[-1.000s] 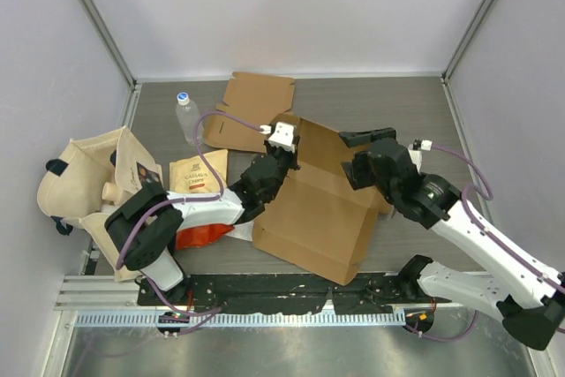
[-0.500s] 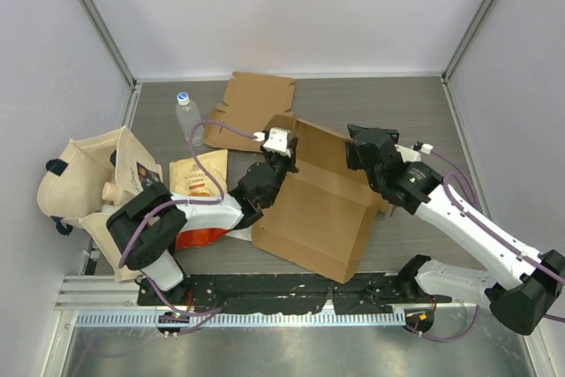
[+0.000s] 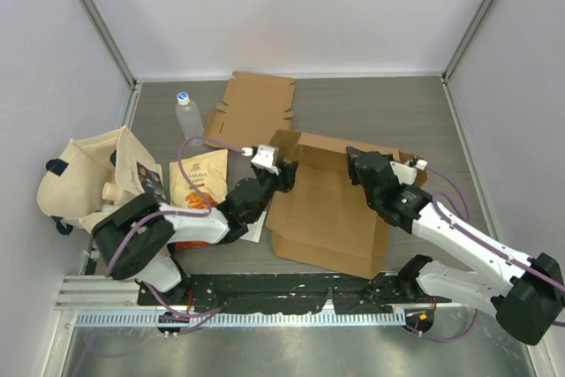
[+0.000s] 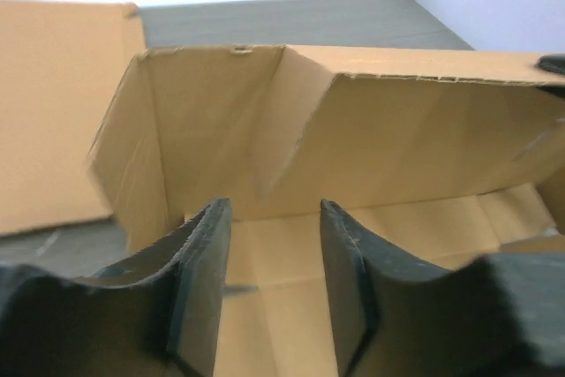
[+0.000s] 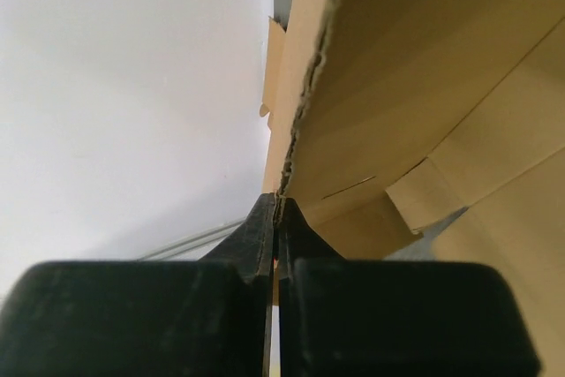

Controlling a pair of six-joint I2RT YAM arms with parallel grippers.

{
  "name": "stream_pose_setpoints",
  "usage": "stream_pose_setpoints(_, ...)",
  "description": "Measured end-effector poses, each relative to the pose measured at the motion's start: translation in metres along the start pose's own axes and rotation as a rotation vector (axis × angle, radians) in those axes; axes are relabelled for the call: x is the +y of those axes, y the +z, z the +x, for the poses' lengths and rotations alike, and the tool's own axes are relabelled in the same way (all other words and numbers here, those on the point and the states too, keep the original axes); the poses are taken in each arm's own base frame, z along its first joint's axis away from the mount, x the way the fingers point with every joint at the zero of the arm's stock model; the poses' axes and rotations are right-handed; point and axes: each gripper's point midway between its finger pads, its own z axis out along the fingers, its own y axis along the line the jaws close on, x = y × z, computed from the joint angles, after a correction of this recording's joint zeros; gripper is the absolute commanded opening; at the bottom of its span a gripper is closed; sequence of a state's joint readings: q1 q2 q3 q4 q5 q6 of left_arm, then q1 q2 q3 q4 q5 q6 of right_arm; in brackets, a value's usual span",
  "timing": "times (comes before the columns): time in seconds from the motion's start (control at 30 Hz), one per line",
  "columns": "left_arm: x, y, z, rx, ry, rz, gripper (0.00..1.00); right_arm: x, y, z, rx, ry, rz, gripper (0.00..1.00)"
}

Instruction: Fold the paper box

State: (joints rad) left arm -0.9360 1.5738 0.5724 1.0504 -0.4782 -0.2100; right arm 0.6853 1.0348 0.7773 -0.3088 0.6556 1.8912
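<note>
A lab test cell: white panel walls (image 3: 291,6), aluminium frame posts (image 3: 99,22).

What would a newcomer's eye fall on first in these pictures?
A cardboard box stands half raised at centre. The right pincer is shut on its far wall's edge, while the left pincer stands open at its left corner. A beige cloth bag lies far left.

Plain brown paper box (image 3: 322,218); beige cloth bag (image 3: 84,174)

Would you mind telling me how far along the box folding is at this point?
Partly done: the paper box has its far and left walls standing. In hand: the right fingers pinch the far wall's edge; the left fingers are open, holding nothing. Left: the near side looks unraised.
</note>
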Motion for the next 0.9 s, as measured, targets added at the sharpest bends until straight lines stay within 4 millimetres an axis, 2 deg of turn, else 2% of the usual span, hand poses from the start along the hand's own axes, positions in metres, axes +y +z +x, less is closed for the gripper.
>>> stream_pose_setpoints(0.03, 0.001, -0.009, 0.003, 0.02, -0.018, 0.017, 0.5, -0.009, 0.0, -0.004, 0.0, -0.007, -0.009, 0.01)
stream_pose_setpoints(0.07, 0.001, -0.019, 0.003, 0.034, -0.04, 0.032, 0.44, -0.015, -0.001, -0.007, 0.001, -0.009, -0.02, 0.01)
stream_pose_setpoints(0.13, 0.0, -0.031, -0.005, 0.047, -0.092, 0.055, 0.39, -0.02, -0.003, -0.011, 0.004, -0.004, -0.043, 0.01)
stream_pose_setpoints(0.27, 0.001, -0.043, -0.024, 0.079, -0.171, 0.071, 0.4, -0.002, -0.012, -0.014, 0.018, 0.027, -0.109, 0.01)
stream_pose_setpoints(0.33, 0.008, -0.042, -0.021, 0.118, -0.194, 0.059, 0.35, 0.005, -0.017, -0.016, 0.022, 0.04, -0.129, 0.01)
stream_pose_setpoints(0.4, 0.02, -0.039, -0.006, 0.191, -0.215, 0.029, 0.35, 0.009, -0.02, -0.017, 0.026, 0.045, -0.143, 0.01)
stream_pose_setpoints(0.43, 0.026, -0.038, 0.002, 0.226, -0.215, 0.012, 0.39, 0.01, -0.021, -0.017, 0.028, 0.046, -0.147, 0.01)
stream_pose_setpoints(0.47, 0.032, -0.039, 0.012, 0.267, -0.218, -0.007, 0.49, 0.011, -0.021, -0.017, 0.029, 0.046, -0.151, 0.01)
stream_pose_setpoints(0.53, 0.038, -0.043, 0.024, 0.321, -0.216, -0.016, 0.61, 0.012, -0.023, -0.018, 0.031, 0.048, -0.16, 0.01)
stream_pose_setpoints(0.57, 0.039, -0.045, 0.026, 0.331, -0.217, -0.005, 0.75, 0.011, -0.024, -0.019, 0.031, 0.047, -0.164, 0.01)
stream_pose_setpoints(0.63, 0.035, -0.051, 0.025, 0.333, -0.219, 0.028, 0.83, 0.01, -0.026, -0.022, 0.028, 0.037, -0.171, 0.01)
stream_pose_setpoints(0.77, 0.03, -0.055, 0.015, 0.308, -0.225, 0.055, 0.9, 0.01, -0.029, -0.027, 0.02, 0.015, -0.187, 0.01)
stream_pose_setpoints(0.9, 0.029, -0.045, 0.025, 0.351, -0.195, 0.047, 0.88, -0.002, -0.026, -0.029, 0.017, -0.007, -0.189, 0.01)
